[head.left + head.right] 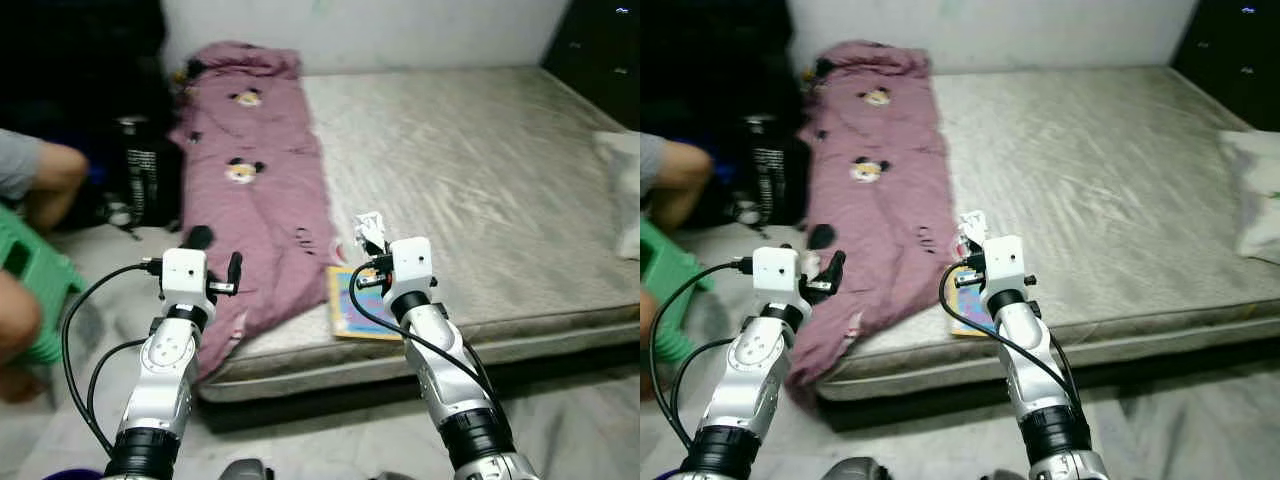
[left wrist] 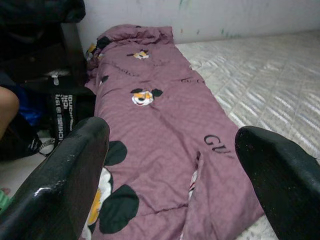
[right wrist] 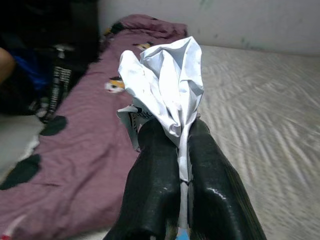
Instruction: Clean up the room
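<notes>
Right gripper (image 3: 182,150): clenched on a crumpled white paper (image 3: 167,95), held up above the near edge of the mattress (image 1: 480,160); the paper sticks out past the fingertips.
Left gripper (image 2: 170,165): released, fingers (image 2: 65,180) spread wide with nothing between them, raised over the near end of the blanket (image 1: 255,170).
Blanket: purple with cartoon prints, lying in a long strip down the left side of the mattress, its near end hanging over the edge.
Book (image 1: 352,305): colourful cover, flat on the near edge of the mattress, just beside the blanket and below the right gripper.
Pillow (image 1: 622,190): white, at the mattress's right edge.
Black bag (image 1: 140,170): on the floor left of the mattress.
Person (image 1: 30,180): two bent legs at the far left, beside a green stool (image 1: 35,275).
</notes>
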You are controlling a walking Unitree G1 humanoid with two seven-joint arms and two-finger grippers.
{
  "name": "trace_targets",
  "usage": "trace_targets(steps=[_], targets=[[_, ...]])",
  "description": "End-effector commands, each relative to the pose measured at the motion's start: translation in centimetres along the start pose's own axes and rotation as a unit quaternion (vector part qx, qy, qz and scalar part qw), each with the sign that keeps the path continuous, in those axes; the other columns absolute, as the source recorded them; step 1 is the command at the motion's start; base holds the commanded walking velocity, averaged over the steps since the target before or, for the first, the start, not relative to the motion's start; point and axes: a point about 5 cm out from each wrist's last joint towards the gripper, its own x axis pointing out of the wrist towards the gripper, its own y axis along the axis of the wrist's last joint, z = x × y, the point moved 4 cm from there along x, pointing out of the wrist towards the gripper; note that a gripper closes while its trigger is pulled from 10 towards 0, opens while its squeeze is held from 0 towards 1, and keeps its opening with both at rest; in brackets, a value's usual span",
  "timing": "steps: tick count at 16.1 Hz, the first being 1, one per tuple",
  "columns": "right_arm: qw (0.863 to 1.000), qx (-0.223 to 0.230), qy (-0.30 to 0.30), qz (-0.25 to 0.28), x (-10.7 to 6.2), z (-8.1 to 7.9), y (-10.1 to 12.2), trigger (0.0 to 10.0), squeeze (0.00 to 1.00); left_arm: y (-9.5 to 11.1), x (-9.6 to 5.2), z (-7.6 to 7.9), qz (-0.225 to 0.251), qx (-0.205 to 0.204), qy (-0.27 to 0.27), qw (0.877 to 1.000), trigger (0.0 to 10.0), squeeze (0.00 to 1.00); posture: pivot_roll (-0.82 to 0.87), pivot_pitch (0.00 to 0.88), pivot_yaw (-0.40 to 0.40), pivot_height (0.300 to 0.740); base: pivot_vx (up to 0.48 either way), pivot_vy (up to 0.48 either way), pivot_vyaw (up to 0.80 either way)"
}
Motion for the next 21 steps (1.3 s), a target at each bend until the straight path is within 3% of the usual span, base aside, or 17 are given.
trace_targets(steps=[1, 4, 9, 14, 21], targets=[[1.000, -0.005, -0.011, -0.001, -0.3, 1.0, -0.2, 10.0, 0.00, 0.1, 0.1, 1.0, 0.003, -0.004, -0.012, 1.000, 10.0, 0.00, 0.06, 0.000, -0.001, 0.740, 0.000, 0.000, 0.00], [1.000, 0.002, -0.008, 0.007, -0.3, 1.0, 0.1, 10.0, 0.00, 0.7, 0.2, 0.9, 0.017, -0.001, -0.012, 1.000, 10.0, 0.00, 0.06, 0.000, -0.001, 0.740, 0.000, 0.000, 0.00], [1.000, -0.008, 0.010, 0.012, -0.4, 0.5, 0.2, 10.0, 0.00, 1.5, 0.0, 1.7, 0.044, 0.032, -0.030, 0.998, 10.0, 0.00, 0.06, 0.000, -0.003, 0.740, 0.000, 0.000, 0.76], [1.000, -0.008, 0.020, 0.013, -0.3, 0.2, 0.3, 10.0, 0.00, 0.6, 0.1, 0.7, 0.021, 0.002, 0.003, 1.000, 10.0, 0.00, 0.07, 0.000, -0.010, 0.740, 0.000, 0.000, 0.80], [1.000, -0.007, 0.020, 0.011, -0.4, 0.2, 0.2, 10.0, 0.00, 0.4, 0.1, 1.0, 0.012, 0.012, -0.002, 1.000, 10.0, 0.00, 0.06, 0.000, -0.007, 0.740, 0.000, 0.000, 0.80]])
